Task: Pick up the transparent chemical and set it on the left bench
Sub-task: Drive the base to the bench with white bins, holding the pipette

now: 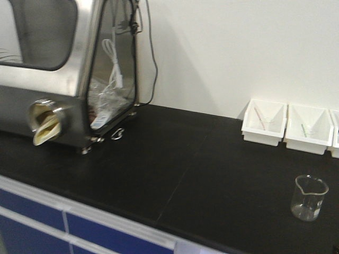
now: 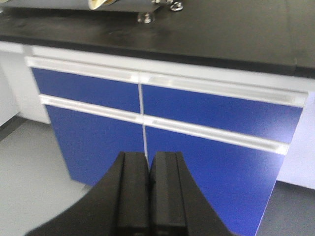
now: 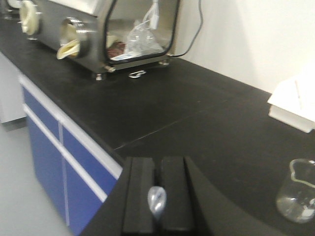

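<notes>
- Beaker (image 3: 297, 192) stands right of the right gripper (image 3: 157, 162), slightly ahead — apart, on the bench (image 3: 197, 113).
- Clear glass (spouted rim); jaws pinch a translucent pipette bulb (image 3: 156, 200).

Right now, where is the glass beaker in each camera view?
Exterior front view: glass beaker at lower right, standing on the black worktop.
Left wrist view: not in it.
Right wrist view: beaker at the right edge, low down.
Shared landmark: the steel glove box.
</notes>
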You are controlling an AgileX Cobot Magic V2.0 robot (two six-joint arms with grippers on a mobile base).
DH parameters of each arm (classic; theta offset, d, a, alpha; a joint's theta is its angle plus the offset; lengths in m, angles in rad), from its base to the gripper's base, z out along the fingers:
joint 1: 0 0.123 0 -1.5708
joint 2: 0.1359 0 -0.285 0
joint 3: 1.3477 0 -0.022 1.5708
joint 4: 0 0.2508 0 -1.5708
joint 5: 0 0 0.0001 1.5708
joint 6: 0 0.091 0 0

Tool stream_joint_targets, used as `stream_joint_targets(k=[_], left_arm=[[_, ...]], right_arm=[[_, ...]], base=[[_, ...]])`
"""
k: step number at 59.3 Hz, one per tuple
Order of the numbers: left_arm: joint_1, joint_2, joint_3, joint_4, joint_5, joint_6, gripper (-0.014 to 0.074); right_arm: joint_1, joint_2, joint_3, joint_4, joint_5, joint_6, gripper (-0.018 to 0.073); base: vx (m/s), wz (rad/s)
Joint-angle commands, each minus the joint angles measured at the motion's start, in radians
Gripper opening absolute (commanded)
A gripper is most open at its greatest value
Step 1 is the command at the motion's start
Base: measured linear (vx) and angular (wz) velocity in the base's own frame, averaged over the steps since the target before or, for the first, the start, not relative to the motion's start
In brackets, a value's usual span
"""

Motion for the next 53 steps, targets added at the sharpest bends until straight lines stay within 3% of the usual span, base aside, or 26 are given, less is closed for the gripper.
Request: stream_joint_targets(k=[1,53], left_arm=[[-0.002,-0.019,0.016,-0.001,-0.078,-0.008,-0.0003],[-0.002,-0.019,0.016,-0.001,-0.078,-0.008,-0.0003]], right_arm=[[-0.003,0.004,-0.03,-0.008,-0.08,0.002,0.0],[-0.003,0.004,-0.03,-0.008,-0.08,0.002,0.0]], base=[[0.41,-0.34],[0.31,-0.4]])
